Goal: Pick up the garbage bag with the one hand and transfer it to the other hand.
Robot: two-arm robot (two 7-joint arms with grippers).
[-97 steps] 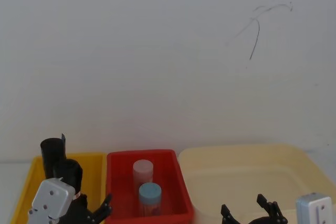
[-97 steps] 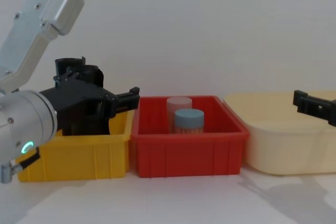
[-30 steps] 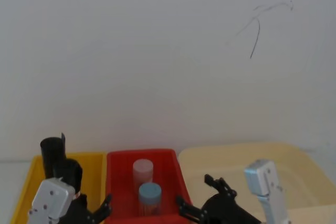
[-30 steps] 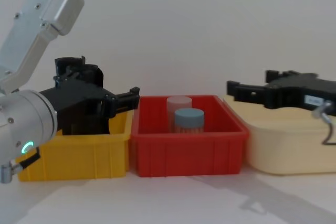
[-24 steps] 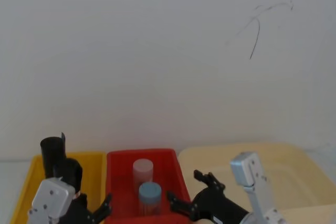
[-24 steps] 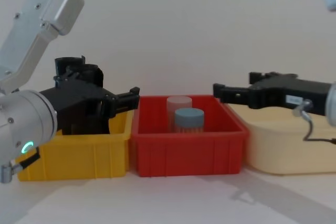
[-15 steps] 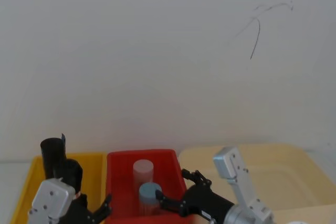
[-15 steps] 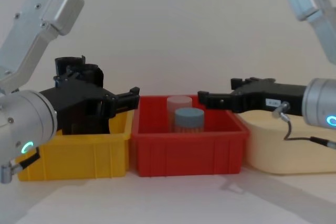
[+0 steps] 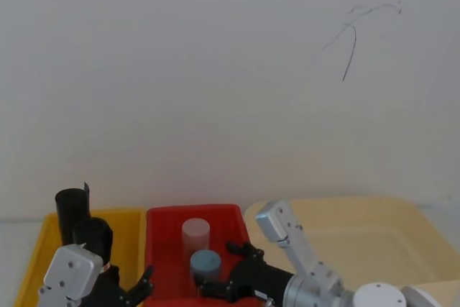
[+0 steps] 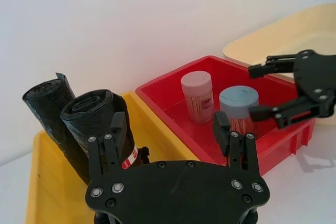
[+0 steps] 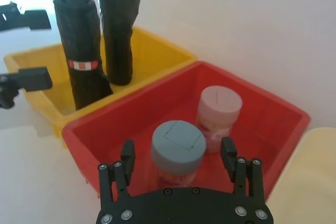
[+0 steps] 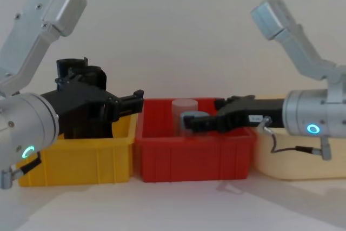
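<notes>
Garbage bag upright in yellow bin, not gripped.
Yellow bin sits at 9 o'clock of red bin; thinner black roll stands just beside the bag. Left tool spread wide, one finger before the bag's label band, contact unclear. Right tool spread wide over red bin, flanking blue-capped jar.

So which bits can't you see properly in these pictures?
- Left wrist view: the bottom of the garbage bag sits behind the left gripper; whether a finger touches it is unclear.
- Chest view: that gripper covers the bag's label band.
- Chest view: fingers of the right gripper cross the blue-lidded jar.
- Right wrist view: the label print is too small to read.
</notes>
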